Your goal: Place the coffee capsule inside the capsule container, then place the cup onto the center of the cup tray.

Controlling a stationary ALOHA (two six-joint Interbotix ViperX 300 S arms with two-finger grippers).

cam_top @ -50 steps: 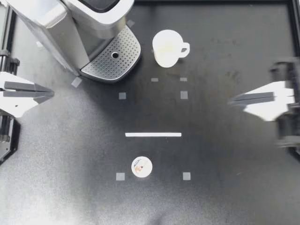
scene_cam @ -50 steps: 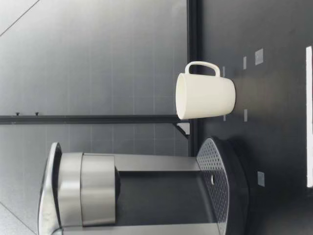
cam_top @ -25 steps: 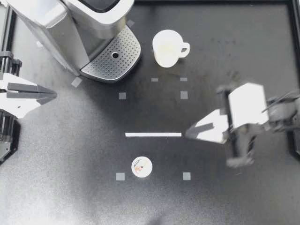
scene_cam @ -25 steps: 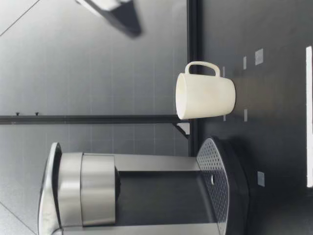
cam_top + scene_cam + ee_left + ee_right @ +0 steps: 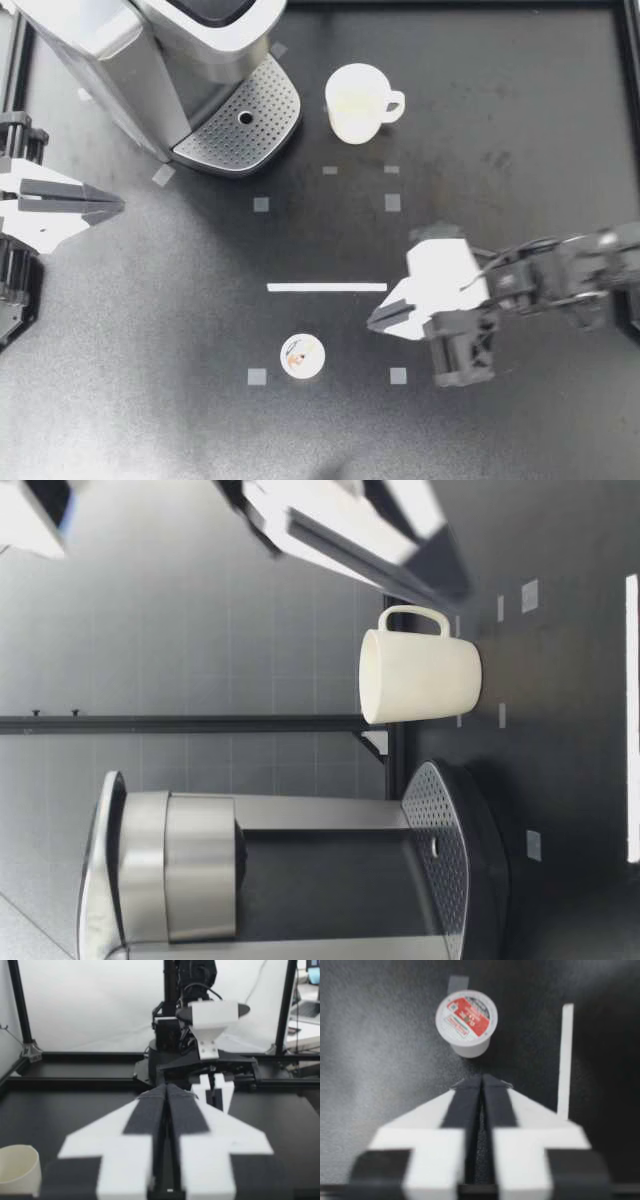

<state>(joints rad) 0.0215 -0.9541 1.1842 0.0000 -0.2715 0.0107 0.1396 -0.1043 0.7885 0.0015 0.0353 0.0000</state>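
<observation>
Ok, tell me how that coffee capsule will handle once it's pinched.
The coffee capsule looks small and probably light, so a nudge could slide it across the table. It stands wide end up on its narrower base, so a sideways push might tip it. Its wall tapers downward, so a pinch may slip unless it catches under the rim.

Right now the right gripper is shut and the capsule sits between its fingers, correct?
Not quite. The right gripper is slightly open, and the capsule stands on the table ahead of it, not between its fingers, as the right wrist view shows.
</observation>
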